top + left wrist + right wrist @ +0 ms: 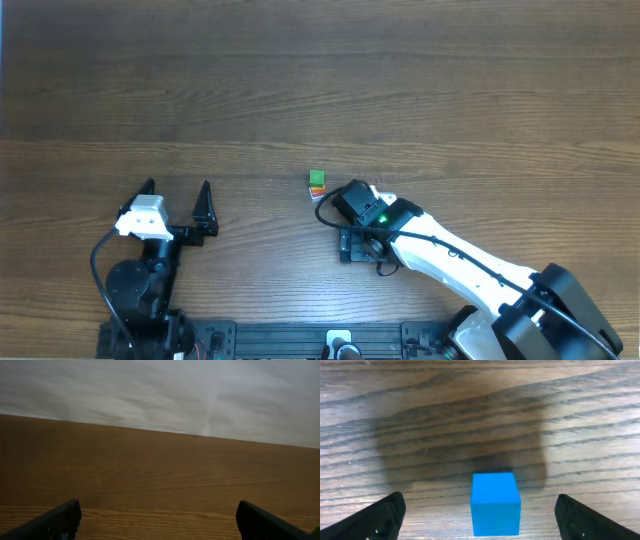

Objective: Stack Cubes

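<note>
Hanging low over the wooden table (320,80), the right gripper (479,510) has its two black fingers spread wide, gripping nothing. A blue cube (495,504) sits flat on the wood between them, in the right wrist view, clear of both fingers. A broad dark shadow lies on the grain around and beyond the cube.

From above, a green cube (317,177) rests on top of an orange cube (318,189) near the middle of the table, just beside the front of the right arm's black wrist. A thin pale and reddish edge shows under the orange one; what it belongs to cannot be told. A small green light (381,218) glows on that wrist, where the white forearm begins.

The left gripper (178,190) is well apart from the cubes, near its own base at the left, fingers also wide open and holding nothing. Its wrist view looks across bare wood toward a grey wall.
</note>
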Robot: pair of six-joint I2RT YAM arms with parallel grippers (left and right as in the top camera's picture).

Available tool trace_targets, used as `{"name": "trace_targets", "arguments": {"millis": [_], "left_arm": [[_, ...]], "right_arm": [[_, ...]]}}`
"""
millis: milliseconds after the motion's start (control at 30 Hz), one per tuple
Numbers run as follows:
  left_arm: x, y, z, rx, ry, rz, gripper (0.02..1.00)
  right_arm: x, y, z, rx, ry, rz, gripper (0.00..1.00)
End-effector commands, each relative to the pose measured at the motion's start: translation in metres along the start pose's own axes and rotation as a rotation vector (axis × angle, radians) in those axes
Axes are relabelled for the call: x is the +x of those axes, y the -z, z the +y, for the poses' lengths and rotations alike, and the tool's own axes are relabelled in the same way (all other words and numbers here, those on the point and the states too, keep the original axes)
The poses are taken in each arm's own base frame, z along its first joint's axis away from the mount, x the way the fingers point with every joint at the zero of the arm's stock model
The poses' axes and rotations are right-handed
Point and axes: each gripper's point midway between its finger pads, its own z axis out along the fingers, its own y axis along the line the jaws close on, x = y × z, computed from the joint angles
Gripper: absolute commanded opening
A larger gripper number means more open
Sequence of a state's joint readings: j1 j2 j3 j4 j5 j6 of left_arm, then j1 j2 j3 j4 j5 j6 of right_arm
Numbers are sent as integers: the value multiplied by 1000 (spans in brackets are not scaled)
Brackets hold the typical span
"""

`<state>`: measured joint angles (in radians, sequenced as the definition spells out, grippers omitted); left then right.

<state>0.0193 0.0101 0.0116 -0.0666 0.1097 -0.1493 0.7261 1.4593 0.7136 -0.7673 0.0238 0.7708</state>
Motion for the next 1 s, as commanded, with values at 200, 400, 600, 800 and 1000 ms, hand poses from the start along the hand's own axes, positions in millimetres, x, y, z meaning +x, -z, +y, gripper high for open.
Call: {"name": "trace_targets", "arguments": {"millis": [200,400,600,800,1000], "left_arm": [[2,0,-1,8,-14,3,1000],[2,0,-1,8,-14,3,1000],[2,0,-1,8,-14,3,1000],[2,0,-1,8,-14,3,1000],[2,0,-1,8,-14,3,1000]], "right_arm": [[2,-7,-10,-3,55,2,851],[4,-8,-9,-13,55,12,750],[6,-9,-9,-15,54,22,619],[7,-9,-9,-18,54,24,503],[6,-9,-9,-18,54,24,419]]}}
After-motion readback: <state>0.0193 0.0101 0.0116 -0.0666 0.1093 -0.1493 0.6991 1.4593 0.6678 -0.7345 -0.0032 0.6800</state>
